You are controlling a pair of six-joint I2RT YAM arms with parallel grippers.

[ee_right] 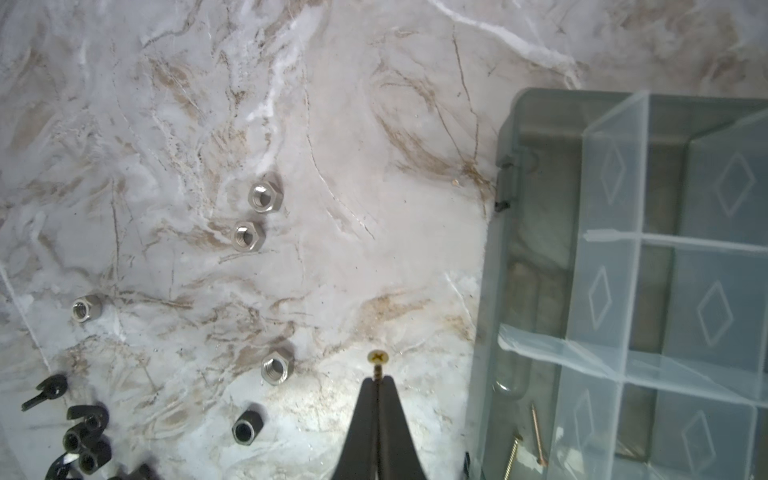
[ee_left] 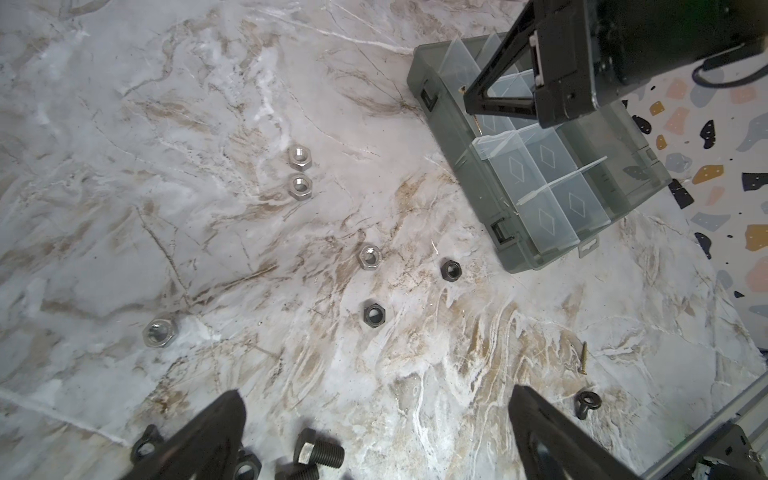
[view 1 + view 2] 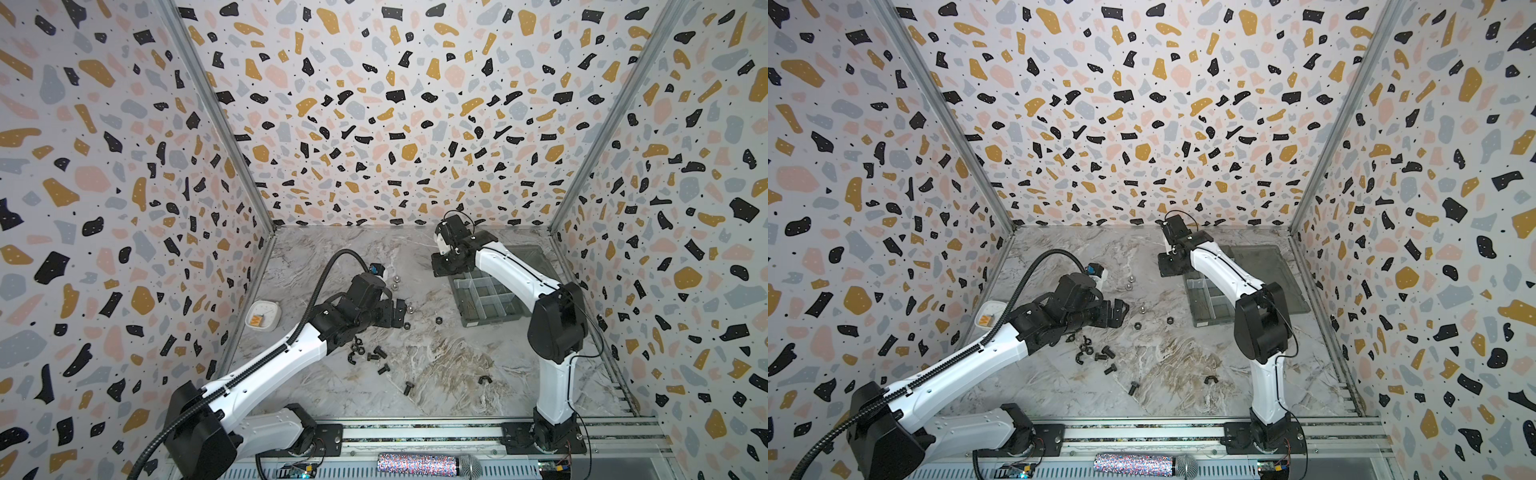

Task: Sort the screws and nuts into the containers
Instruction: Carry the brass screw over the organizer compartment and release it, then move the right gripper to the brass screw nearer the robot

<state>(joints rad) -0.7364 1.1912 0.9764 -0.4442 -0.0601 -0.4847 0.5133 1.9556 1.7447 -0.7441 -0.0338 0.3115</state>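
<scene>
While both top views give me the marble tabletop [image 3: 415,386] boxed in by terrazzo walls [image 3: 1142,104], black bolts [image 3: 376,355] lie loose mid-table. Left wrist: left gripper [image 2: 376,399] jaws wide apart above the bolts, silver nuts [image 2: 299,158] near. Right wrist: right gripper [image 1: 377,380] pinched on a brass screw [image 1: 377,358], just beside the organiser box [image 1: 492,311].

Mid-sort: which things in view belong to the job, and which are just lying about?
Job: brass screw in the right gripper; black bolts; silver nuts; black nuts; black winged pieces; organiser box.
Lying about: white dish; microphone.
</scene>
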